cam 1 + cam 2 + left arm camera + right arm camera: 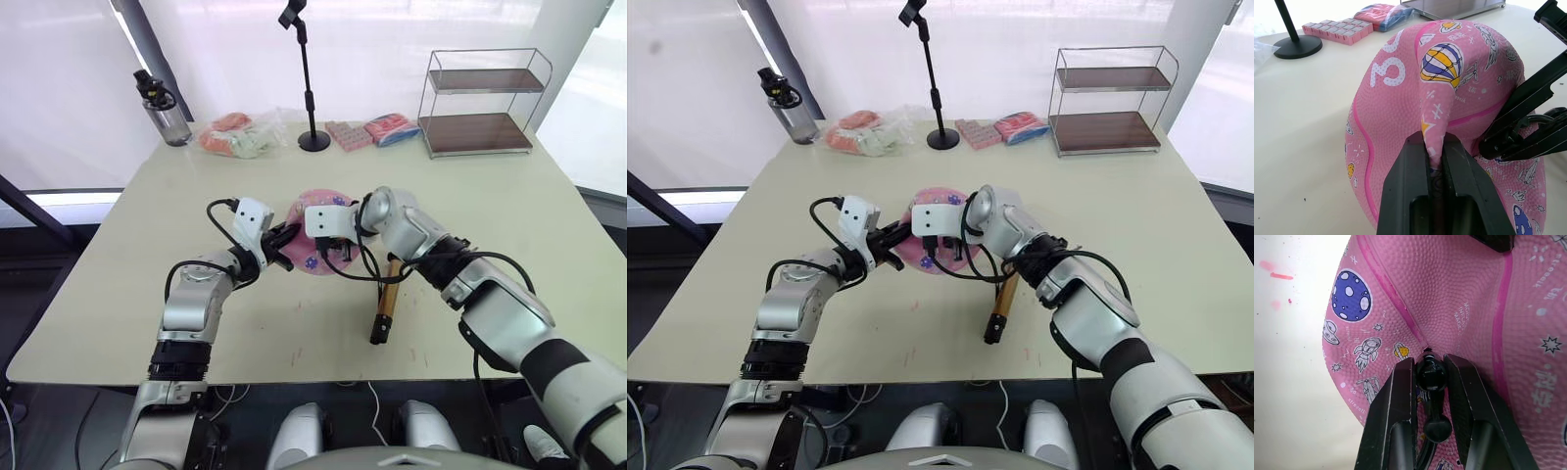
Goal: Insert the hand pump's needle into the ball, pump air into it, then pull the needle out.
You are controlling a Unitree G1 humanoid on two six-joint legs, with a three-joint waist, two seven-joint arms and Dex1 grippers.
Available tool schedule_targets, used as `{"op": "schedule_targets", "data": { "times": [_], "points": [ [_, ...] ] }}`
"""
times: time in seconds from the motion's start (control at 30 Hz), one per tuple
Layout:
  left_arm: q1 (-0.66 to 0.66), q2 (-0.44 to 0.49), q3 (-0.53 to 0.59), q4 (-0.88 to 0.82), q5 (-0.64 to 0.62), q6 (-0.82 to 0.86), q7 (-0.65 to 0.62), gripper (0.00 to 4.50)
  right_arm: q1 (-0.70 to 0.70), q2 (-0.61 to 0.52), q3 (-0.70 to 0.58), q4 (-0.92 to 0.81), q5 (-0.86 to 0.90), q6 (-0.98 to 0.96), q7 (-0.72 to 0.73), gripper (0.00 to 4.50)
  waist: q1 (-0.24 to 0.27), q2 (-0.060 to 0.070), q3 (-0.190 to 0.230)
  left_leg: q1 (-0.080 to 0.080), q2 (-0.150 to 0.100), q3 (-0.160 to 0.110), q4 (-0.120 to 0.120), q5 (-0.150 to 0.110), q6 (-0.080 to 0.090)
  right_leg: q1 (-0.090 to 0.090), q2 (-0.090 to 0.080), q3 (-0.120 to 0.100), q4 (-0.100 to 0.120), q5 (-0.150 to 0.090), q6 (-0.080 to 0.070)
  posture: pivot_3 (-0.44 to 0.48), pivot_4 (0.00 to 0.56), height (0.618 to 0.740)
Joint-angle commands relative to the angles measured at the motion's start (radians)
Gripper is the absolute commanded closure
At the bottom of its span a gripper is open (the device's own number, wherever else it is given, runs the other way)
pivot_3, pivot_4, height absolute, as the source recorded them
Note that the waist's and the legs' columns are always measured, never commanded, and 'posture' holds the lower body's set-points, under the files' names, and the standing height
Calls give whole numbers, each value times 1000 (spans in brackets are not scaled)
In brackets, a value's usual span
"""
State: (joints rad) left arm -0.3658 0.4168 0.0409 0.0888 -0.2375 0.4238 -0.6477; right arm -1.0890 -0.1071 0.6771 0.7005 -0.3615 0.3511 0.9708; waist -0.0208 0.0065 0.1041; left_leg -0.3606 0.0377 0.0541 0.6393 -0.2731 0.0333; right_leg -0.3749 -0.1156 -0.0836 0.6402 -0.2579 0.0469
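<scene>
A pink, partly deflated ball (315, 200) with cartoon prints lies mid-table. My left gripper (1434, 142) is shut on a raised fold of the ball's skin (1440, 98) at its left side. My right gripper (1431, 363) is shut on the small black fitting (1431, 374) at the end of the hose and holds it against the ball's surface (1459, 293). The needle's pin is hidden between fitting and ball. The hand pump (388, 292), a bronze cylinder with black ends, lies on the table just right of the ball. Its black hose (358, 278) loops back to the fitting.
Along the table's far edge stand a water bottle (165, 110), a plastic bag of items (235, 135), a black stand with a round base (313, 139), pink packs (349, 134) and a two-tier wire shelf (482, 103). Bare tabletop lies left and right of the ball.
</scene>
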Motion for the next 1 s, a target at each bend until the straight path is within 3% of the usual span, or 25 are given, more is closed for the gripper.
{"op": "schedule_targets", "data": {
  "times": [0.03, 0.5, 0.63, 1.0],
  "points": [
    [42, -18, -69, 0, -9, 36, -48, 4500, 77, -17, 69, 220, -106, 45, -78, 4107, -2, 1, -1, 0, 0, 0, 0, 0, 0, 0, 0, 1, 0, 0, 0, 0, 150, 736],
    [46, -21, -69, -9, -12, 41, -42, 4500, 80, 18, 73, 303, -122, 17, -101, 4107, -15, 4, -4, 4, 0, 2, -3, 0, 0, 0, 0, 6, 0, 0, 0, 0, 150, 736],
    [49, -22, -68, -12, -12, 42, -41, 4500, 80, 30, 71, 324, -128, 10, -109, 4107, -9, 4, -5, 12, 0, 2, -3, -3, -6, 1, -10, -2, 0, 1, 2, 0, 150, 736],
    [49, -24, -64, -12, -11, 44, -42, 4500, 74, 61, 65, 387, -132, -12, -143, 4107, -10, 5, -6, 16, 1, -5, -6, -4, -7, 1, -10, -11, 0, 1, 2, 0, 150, 736]
  ]
}}
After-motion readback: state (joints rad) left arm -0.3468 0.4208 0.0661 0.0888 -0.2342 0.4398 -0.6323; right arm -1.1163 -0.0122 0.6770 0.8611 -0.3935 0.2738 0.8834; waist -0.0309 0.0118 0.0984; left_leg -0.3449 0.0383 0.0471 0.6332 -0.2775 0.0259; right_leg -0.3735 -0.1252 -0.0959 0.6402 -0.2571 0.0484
